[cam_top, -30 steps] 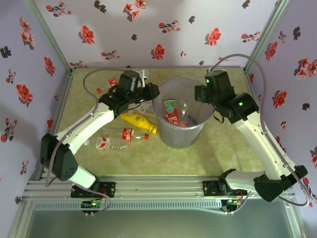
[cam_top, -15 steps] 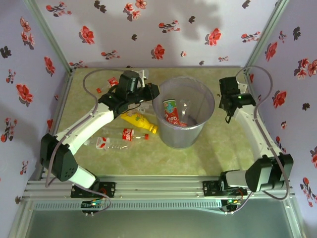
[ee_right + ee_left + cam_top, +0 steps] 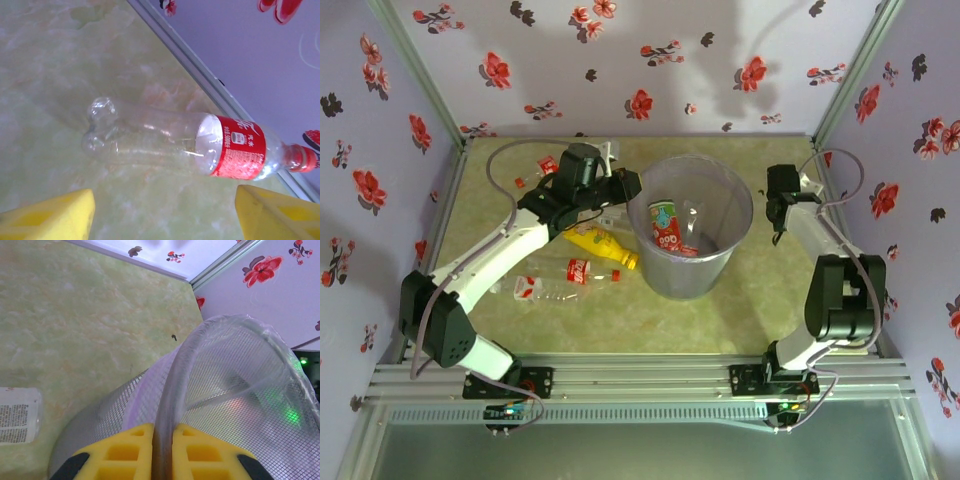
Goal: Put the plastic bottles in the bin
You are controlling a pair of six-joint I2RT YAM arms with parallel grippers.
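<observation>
The bin (image 3: 691,262) stands mid-table, and my left gripper (image 3: 626,184) is shut on its left rim; the left wrist view shows the yellow fingers (image 3: 123,452) pinching the mesh bin's rim (image 3: 176,375). One red-labelled bottle (image 3: 666,226) lies inside the bin. To the bin's left lie a yellow bottle (image 3: 600,245), a clear red-labelled bottle (image 3: 570,270) and a crushed one (image 3: 527,288). My right gripper (image 3: 782,200) is open by the right wall; in its wrist view the gripper (image 3: 165,210) hangs over a clear, red-labelled, red-capped bottle (image 3: 175,145) lying along the wall's foot.
A white-labelled bottle (image 3: 17,415) lies on the floor beside the bin's outer wall. Another red-labelled bottle (image 3: 546,165) sits at the back left corner. Floral walls with metal frame rails (image 3: 200,75) close the table on three sides.
My right arm has swung away from the bin's right rim to the right wall and folded back on itself. The left arm and the bin have stayed put.
</observation>
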